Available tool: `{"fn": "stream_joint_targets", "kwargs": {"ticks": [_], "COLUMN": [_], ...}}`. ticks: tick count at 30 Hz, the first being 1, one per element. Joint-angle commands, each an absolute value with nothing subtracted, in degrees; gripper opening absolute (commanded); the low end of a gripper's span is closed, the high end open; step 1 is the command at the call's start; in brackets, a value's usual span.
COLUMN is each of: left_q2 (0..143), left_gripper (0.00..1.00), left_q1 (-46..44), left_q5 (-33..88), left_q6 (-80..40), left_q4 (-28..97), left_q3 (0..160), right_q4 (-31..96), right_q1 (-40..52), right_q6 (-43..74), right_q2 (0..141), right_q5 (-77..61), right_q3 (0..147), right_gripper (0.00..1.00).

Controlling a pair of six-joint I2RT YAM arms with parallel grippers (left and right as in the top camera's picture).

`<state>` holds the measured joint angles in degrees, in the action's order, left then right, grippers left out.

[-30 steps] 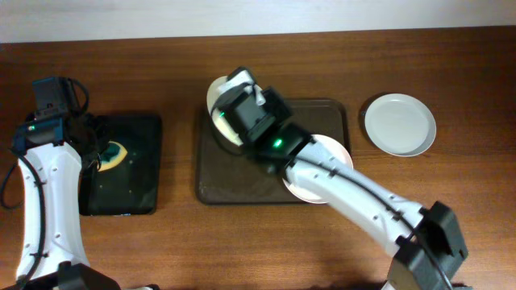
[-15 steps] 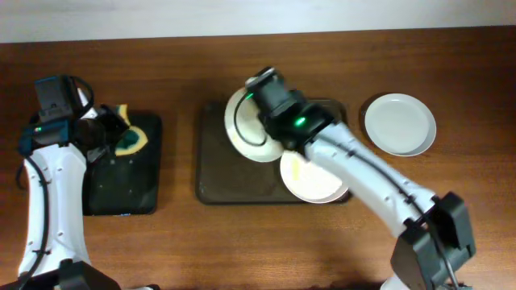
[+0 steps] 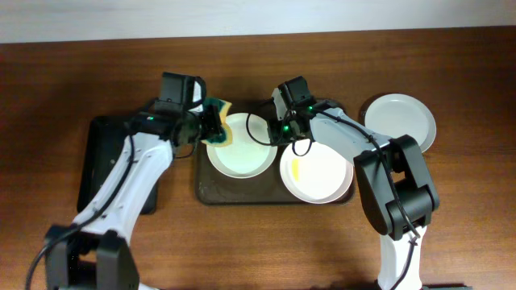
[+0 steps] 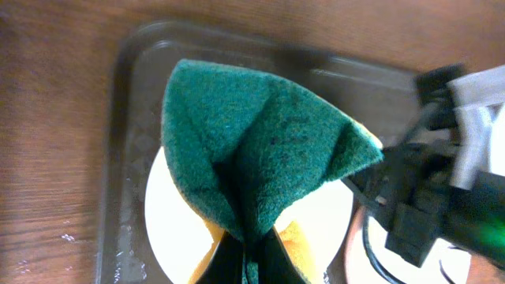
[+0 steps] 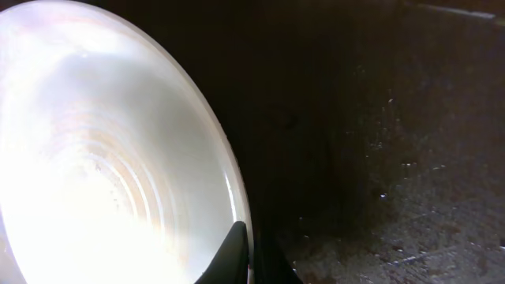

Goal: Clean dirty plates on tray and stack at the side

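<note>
Wooden table [image 3: 177, 242]: on the brown tray [image 3: 211, 192] my right gripper [image 3: 276, 133] pinches the left plate [image 3: 238, 157] by its rim (stiff, probably slick and brittle), and my left gripper [image 3: 205, 129] clamps a soft sponge [image 3: 219, 133] over it.

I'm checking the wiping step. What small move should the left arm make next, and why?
Probably lower the sponge onto the plate and begin wiping. The left gripper pinches the folded sponge over the plate's left side. The right gripper grips the plate's right rim over the tray, likely steadying it. The sponge does not touch the plate yet.
</note>
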<state>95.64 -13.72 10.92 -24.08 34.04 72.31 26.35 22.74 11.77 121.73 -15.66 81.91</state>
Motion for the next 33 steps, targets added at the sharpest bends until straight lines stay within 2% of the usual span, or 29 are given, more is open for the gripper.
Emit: {"fn": "stream_joint_targets", "kwargs": {"ticks": [1, 6, 7, 11, 14, 19, 23, 25, 28, 30, 33], "left_q2": [104.84, 117.69, 119.11, 115.72, 110.19, 101.12, 90.83, 88.14, 88.49, 88.49, 88.49], "left_gripper": [0.0, 0.0, 0.0, 0.0, 0.0, 0.0, 0.0, 0.0, 0.0, 0.0, 0.0], "left_q1": [-16.05, -16.14, -16.12, -16.12, -16.14, -16.1, -11.99, -3.75, 7.94, 12.97, 14.96], "left_q5": [10.02, 9.21, 4.93, -28.51, -39.62, -40.18, -28.27, -15.68, -8.29, -5.04, -2.74], "left_q6": [-26.96, -28.82, -28.67, -28.69, -28.69, -31.31, -32.77, -34.11, -34.09, -34.11, -34.11], "left_q4": [29.52, 27.92, 28.58, 33.52, 34.5, 34.11, 35.86, 38.76, 42.54, 41.41, 40.34], "left_q3": [72.01, 72.01, 72.01, 72.1, 72.1, 72.1, 72.1, 72.1, 70.28, 68.07, 67.11], "right_q4": [26.98, 26.28, 26.3, 26.79, 26.76, 26.79, 28.05, 30.04, 29.56, 23.24, 10.98], "right_q1": [22.96, 22.85, 22.83, 22.83, 22.83, 22.85, 23.44, 25.91, 36.12, 46.17, 55.27], "right_q6": [11.9, 11.9, 11.9, 11.88, 11.88, 11.86, 7.7, 5.13, -4.58, -18.39, -43.07], "right_q2": [123.98, 123.98, 123.98, 123.98, 123.98, 123.96, 119.94, 113.78, 102.17, 97.69, 97.54], "right_q5": [-15.86, -15.84, -15.84, -11.84, -11.33, -11.31, -9.74, 0.51, 30.35, 53.93, 69.43], "right_q3": [81.73, 81.73, 81.73, 81.73, 81.73, 81.73, 81.87, 82.17, 82.19, 82.19, 82.19], "right_gripper": [0.04, 0.04, 0.04, 0.04, 0.04, 0.04, 0.04, 0.04, 0.04, 0.04, 0.04]}}
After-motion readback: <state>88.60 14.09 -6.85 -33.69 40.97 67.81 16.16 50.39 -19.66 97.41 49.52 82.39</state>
